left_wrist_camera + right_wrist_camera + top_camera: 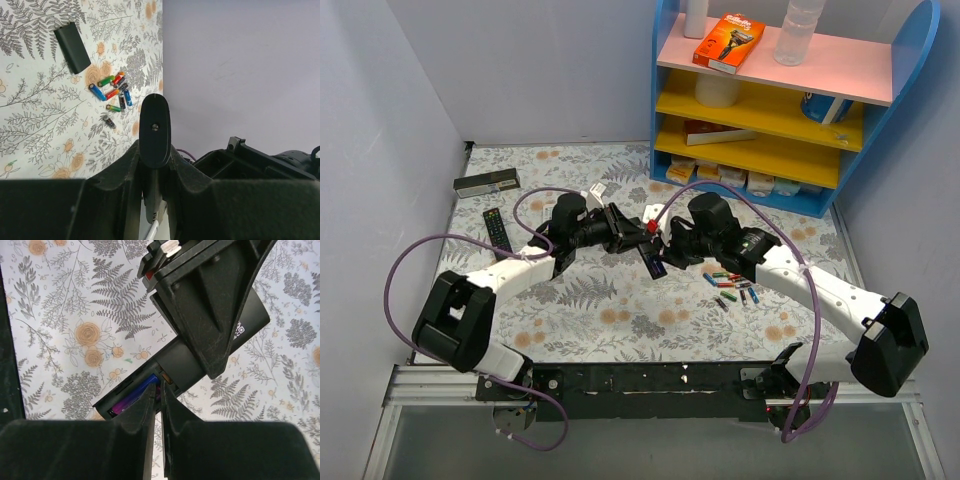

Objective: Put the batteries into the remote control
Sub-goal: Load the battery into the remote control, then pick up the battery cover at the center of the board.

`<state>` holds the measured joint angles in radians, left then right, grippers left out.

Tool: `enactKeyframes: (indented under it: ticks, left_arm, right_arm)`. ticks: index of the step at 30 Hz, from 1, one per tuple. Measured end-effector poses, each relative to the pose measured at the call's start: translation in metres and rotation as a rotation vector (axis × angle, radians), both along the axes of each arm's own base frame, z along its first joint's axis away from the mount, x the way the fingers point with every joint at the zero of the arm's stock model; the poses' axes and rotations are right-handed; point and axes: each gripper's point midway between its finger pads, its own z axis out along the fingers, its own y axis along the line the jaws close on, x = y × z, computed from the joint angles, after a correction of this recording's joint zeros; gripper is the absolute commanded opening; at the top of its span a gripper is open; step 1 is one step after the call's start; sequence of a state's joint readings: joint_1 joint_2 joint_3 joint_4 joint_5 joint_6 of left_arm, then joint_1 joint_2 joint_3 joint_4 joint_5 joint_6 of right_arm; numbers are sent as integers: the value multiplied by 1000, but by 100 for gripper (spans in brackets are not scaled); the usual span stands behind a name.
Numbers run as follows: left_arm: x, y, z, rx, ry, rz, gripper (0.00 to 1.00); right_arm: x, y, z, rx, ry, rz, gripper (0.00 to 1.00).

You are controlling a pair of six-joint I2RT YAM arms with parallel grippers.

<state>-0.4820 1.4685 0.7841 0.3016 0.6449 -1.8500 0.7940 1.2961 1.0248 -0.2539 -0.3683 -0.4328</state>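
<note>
The long black remote control (197, 352) is held above the mat, its battery bay open with a blue battery (131, 398) lying inside. My left gripper (155, 150) is shut on the remote (154, 127), which I see end on; in the top view the left gripper (623, 237) holds the remote (654, 263) mid-table. My right gripper (160, 390) has its jaws almost together, fingertips at the end of the blue battery in the bay; it meets the remote in the top view (665, 250). Several loose batteries (730, 285) lie on the mat, and show in the left wrist view (114, 92).
A black battery cover (73, 47) lies on the mat near the loose batteries. A shorter black remote (498, 230) and a dark box (487, 182) lie at the left. A blue shelf unit (790, 110) stands at the back right. Purple cables loop round both arms.
</note>
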Motion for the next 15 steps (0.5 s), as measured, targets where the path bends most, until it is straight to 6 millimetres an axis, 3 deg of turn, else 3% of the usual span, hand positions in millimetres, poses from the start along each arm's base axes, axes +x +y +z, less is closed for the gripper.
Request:
enactKeyframes:
  ticks: [5, 6, 9, 15]
  left_arm:
    - [0, 8, -1, 86, -80, 28, 0]
    - [1, 10, -1, 106, -99, 38, 0]
    - [7, 22, -9, 176, -157, 101, 0]
    - [-1, 55, -52, 307, -141, 190, 0]
  right_arm:
    - [-4, -3, -2, 8, 82, -58, 36]
    - [-5, -5, -3, 3, 98, -76, 49]
    - [0, -13, -5, -10, 128, -164, 67]
    - [35, -57, -24, -88, 186, -481, 74]
